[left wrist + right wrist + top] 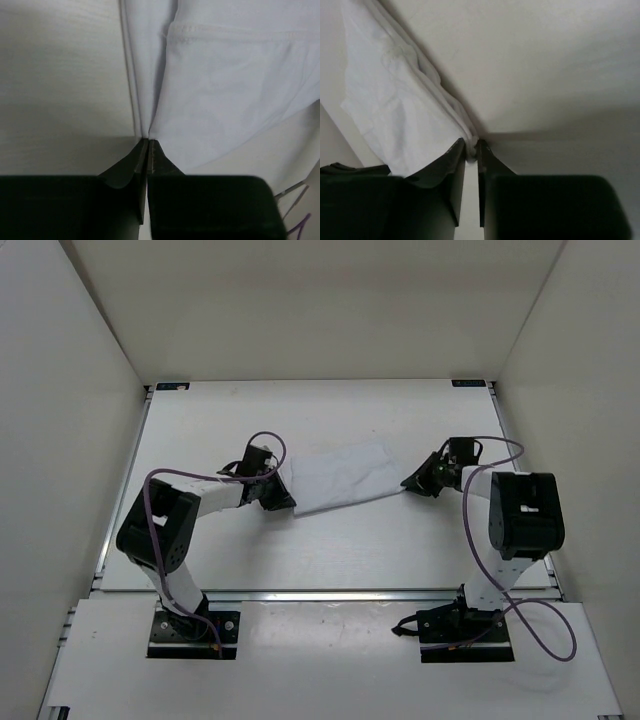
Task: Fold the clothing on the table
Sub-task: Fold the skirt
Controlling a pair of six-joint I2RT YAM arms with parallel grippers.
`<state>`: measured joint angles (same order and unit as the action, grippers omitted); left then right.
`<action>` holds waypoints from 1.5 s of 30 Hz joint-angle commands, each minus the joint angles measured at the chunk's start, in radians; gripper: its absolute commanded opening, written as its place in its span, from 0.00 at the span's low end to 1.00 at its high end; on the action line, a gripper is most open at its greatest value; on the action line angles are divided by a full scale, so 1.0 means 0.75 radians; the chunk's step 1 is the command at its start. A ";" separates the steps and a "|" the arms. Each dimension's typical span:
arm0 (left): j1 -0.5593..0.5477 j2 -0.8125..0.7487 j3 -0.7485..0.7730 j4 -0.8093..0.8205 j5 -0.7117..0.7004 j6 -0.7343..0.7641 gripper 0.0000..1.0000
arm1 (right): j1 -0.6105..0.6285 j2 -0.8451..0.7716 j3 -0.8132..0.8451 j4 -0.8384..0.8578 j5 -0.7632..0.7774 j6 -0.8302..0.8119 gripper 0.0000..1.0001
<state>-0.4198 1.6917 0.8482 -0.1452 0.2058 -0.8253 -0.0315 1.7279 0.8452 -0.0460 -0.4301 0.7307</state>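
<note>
Your left tool (279, 491) and right tool (410, 483) sit low and point inward at each other, elbows folded out to the sides. Each tool's jaws are pinched on an edge of the clothing (340, 478).

Left gripper (148, 142) jaws pinched together on an edge of the white clothing (225, 95). Fabric fans upward from the tips, with a stitched hem (235, 32) across the top right. Worktop (60, 75) on the left. Purple cable (300, 227) in the bottom right corner.
</note>
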 commanded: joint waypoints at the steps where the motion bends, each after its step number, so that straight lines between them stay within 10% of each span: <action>1: -0.029 0.068 0.092 0.032 -0.054 -0.029 0.09 | -0.011 0.107 0.137 0.031 -0.032 -0.008 0.10; 14: -0.023 0.160 0.135 0.063 0.047 0.027 0.00 | 0.440 0.118 0.863 -0.558 0.308 -0.823 0.00; 26: -0.003 0.150 0.106 0.067 0.079 0.029 0.00 | 0.899 0.234 0.825 -0.438 0.222 -0.827 0.01; 39: 0.044 0.117 0.023 0.028 0.122 0.080 0.00 | 1.044 0.510 0.829 -0.376 0.009 -0.758 0.00; 45: 0.075 0.101 -0.008 0.046 0.159 0.082 0.15 | 1.057 0.560 0.826 -0.397 -0.005 -0.739 0.00</action>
<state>-0.3702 1.7817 0.8757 -0.0658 0.3389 -0.7925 0.7242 2.0960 1.4689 -0.3340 -0.3851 0.1612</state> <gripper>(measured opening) 0.122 0.034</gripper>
